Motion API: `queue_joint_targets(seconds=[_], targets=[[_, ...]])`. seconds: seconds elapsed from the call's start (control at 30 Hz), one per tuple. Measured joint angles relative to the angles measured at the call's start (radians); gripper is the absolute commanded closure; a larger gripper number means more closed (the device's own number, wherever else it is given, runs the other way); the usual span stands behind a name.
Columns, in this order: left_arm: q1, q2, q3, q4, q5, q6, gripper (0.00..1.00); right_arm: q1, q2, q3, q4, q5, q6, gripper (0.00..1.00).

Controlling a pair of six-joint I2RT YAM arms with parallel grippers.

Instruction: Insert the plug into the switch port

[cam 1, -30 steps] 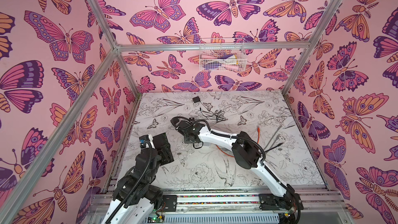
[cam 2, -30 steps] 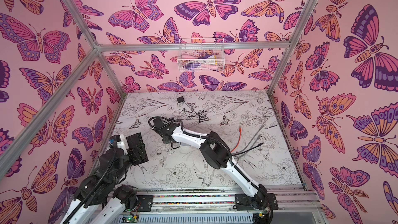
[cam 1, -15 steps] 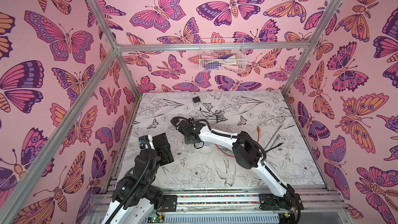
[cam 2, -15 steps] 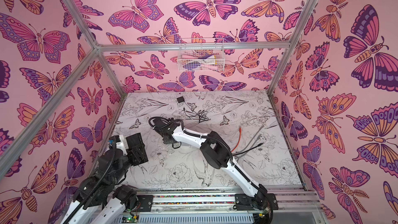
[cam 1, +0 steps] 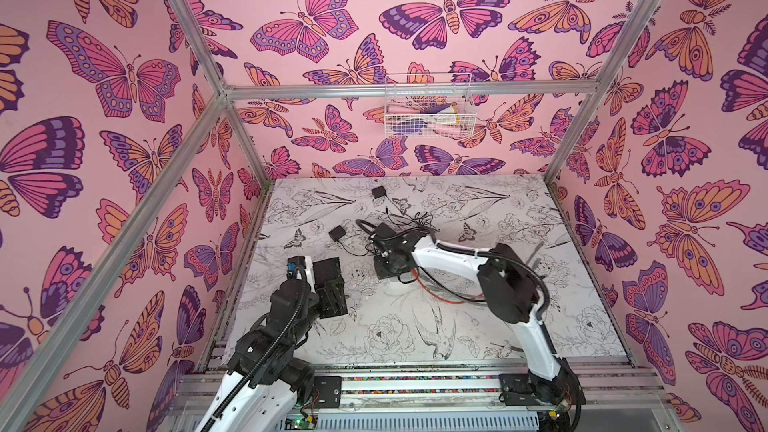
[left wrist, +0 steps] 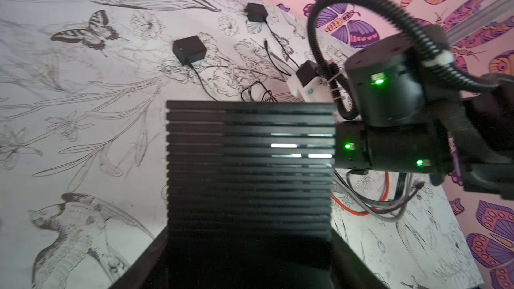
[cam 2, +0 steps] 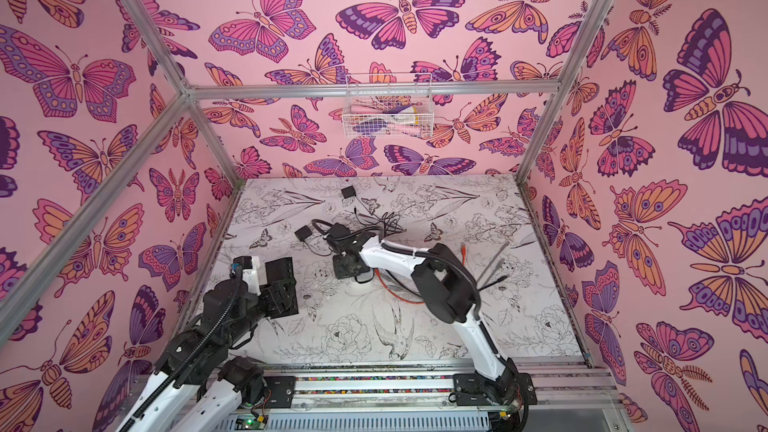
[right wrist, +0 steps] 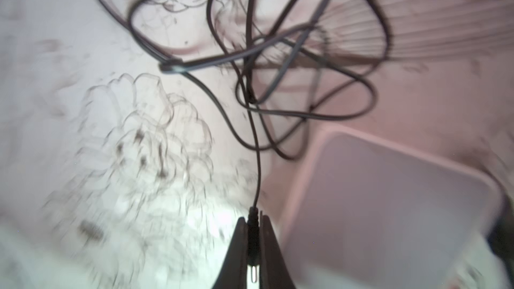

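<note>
Plug and switch sit in your right and left grippers, so read the scene downward from the table. Of your 2 arms, the right one reaches to the middle of the table and is by far the nearer. The left gripper hangs well apart toward the left edge, its jaws apart with the switch, a black ridged box, between them, as far as a top view shows.

A flat white box lies on the table just beside the right gripper and partly under it in both top views. You cannot see any of the switch's ports in these frames. The black cable leaves the fingertips and runs away from the wrist into a loose tangle on the table.

The right gripper is clamped on the plug, which lies lengthwise between the 2 fingers. Mind its long axis: the metal tip points back toward the wrist and the cable end points outward. The switch is in the left gripper, well away from the fingers, and the tip does not face it.

Judged from this, you will likely need to turn the wrist or regrip until the tip faces the port, and first find which side of the box carries it.
</note>
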Motion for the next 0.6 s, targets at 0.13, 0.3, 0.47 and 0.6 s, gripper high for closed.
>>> queue_joint_targets(seconds=[0.13,0.3,0.47,0.6], targets=[[-0.033,-0.027,-0.054,0.089,0.093,0.042,1.0,-0.096,-0.187,-0.186,0.218,-0.172,0.0,1.0],[-0.126,-0.064,-0.146,0.23,0.187,0.09,1.0,-0.129,-0.296,-0.285,0.444,-0.359,0.0,1.0],[-0.224,-0.149,-0.294,0.408,0.275,0.151,1.0,-0.131,-0.356,-0.406,0.651,-0.491,0.032,1.0],[-0.283,-0.222,-0.384,0.483,0.315,0.211,1.0,-0.132,-0.422,-0.494,0.758,-0.542,0.051,1.0]])
